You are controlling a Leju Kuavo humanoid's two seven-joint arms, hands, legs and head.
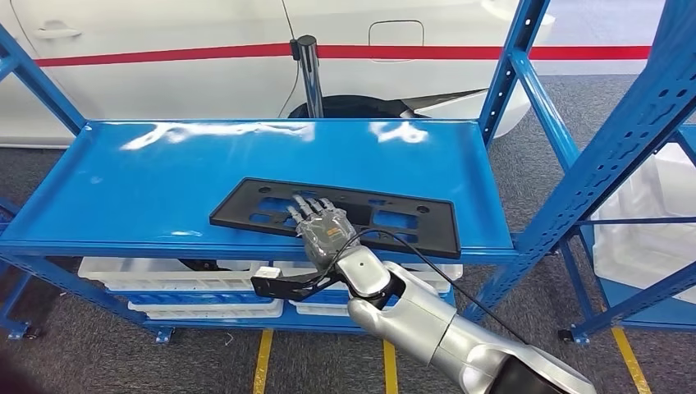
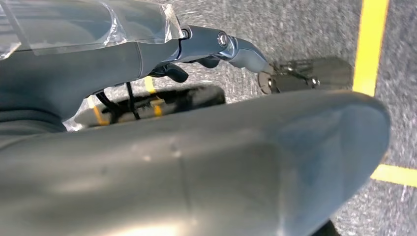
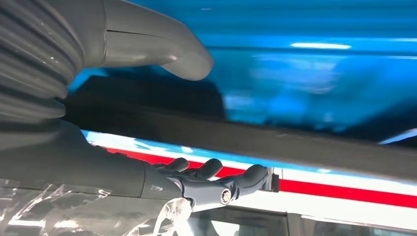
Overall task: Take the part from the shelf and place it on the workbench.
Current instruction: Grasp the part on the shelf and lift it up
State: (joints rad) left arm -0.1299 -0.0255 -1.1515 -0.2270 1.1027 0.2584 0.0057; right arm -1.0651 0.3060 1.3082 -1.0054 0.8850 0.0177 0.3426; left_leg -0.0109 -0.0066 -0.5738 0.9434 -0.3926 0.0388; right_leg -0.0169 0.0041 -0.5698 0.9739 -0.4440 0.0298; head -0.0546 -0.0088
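One flat black part [image 1: 336, 215], a long plate with cut-outs, lies on the blue shelf [image 1: 164, 180] close to its front lip, which puts it within easy reach of an arm coming in from below. The right hand [image 1: 324, 230] lies on top of the part near the middle of its long front edge, fingers spread flat across the surface and pointing toward the back of the shelf. In the right wrist view the thumb [image 3: 167, 49] sits on one face of the dark slab and the fingers [image 3: 216, 172] on the other, so the hand seems to straddle the front edge, probably so it can pinch the thin plate rather than scoop it; whether it has clamped tight I cannot tell. The part has its front edge raised off the shelf. The left hand [image 2: 216, 49] hangs by the robot's side over grey floor [image 2: 305, 29] with yellow lines, its fingers loosely curled around nothing. A white car [image 1: 205, 49] with a red stripe stands behind the shelf.
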